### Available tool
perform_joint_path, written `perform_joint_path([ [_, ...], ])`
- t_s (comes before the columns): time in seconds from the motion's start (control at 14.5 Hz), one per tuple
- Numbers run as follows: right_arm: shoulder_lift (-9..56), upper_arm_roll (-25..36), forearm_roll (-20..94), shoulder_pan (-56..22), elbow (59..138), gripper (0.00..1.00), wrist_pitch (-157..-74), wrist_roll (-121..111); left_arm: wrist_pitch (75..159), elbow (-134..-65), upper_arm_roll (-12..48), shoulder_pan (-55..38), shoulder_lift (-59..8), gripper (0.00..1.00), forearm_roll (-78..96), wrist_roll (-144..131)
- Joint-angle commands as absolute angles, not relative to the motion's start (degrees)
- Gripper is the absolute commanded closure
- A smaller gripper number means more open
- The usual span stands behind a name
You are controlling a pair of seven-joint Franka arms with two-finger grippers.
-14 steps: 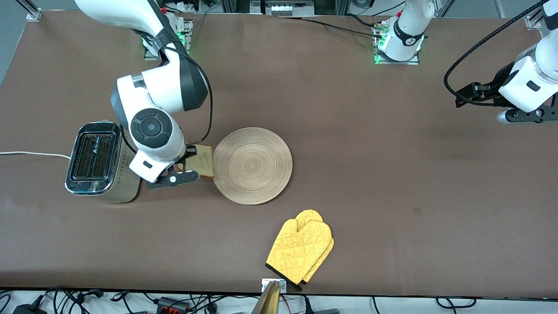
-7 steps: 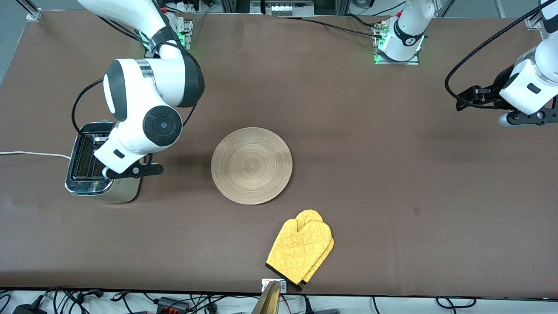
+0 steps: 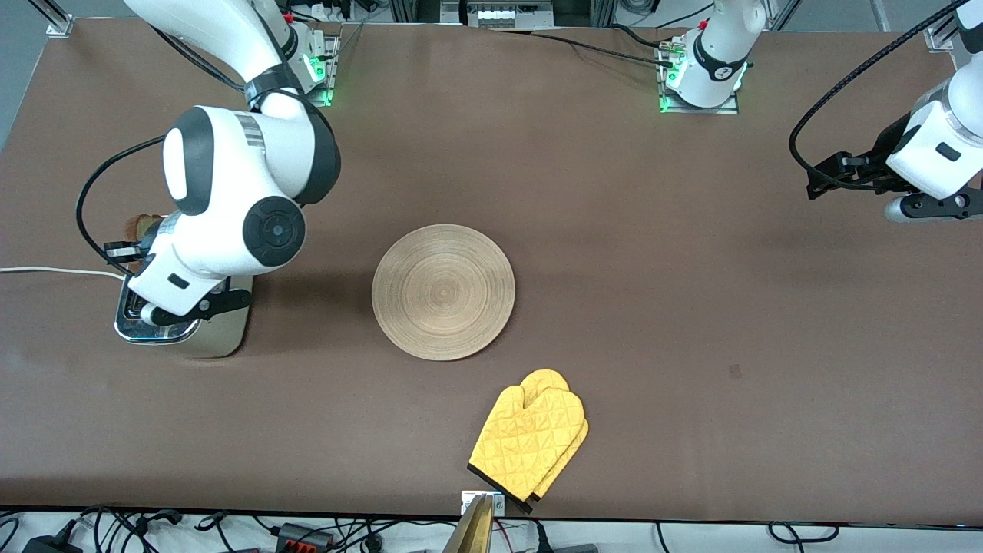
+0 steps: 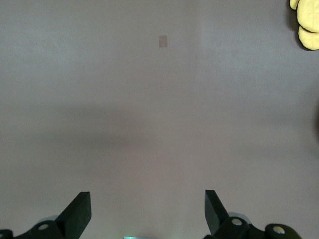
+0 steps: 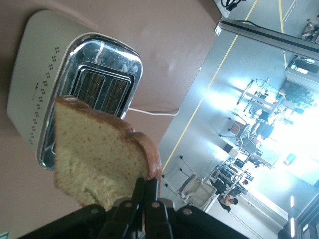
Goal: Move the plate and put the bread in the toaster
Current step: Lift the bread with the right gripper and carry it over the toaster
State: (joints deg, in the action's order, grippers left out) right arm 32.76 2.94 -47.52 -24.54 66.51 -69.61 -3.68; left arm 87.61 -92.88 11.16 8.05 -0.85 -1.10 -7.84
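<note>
With the right claw clenched on the bread over the toaster, square the slice to one slot before lowering, while the left claw waits released over bare table.

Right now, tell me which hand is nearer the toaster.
Right. The right hand hangs over the toaster, shut on the bread. The left hand waits open at the left arm's end of the table, well away from it.
</note>
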Motion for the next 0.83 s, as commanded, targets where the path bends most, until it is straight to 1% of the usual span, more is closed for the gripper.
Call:
perform_joint_path([
  [0.0,33.8,2.7,-48.7,-24.0,65.7,1.00,-68.6,-4.7,88.7,-94.6,10.5,7.6,1.0,0.00,-1.1,-8.0],
  [0.48,34.3,2.9,-46.9,-21.0,66.9,1.00,-69.9,-1.1,88.5,-94.5,10.6,7.6,0.9,0.00,-1.1,-7.6],
  [0.76,34.5,2.9,-46.8,-21.1,68.9,1.00,-70.1,4.3,88.1,-94.4,10.7,7.6,0.9,0.00,-1.1,-7.6],
])
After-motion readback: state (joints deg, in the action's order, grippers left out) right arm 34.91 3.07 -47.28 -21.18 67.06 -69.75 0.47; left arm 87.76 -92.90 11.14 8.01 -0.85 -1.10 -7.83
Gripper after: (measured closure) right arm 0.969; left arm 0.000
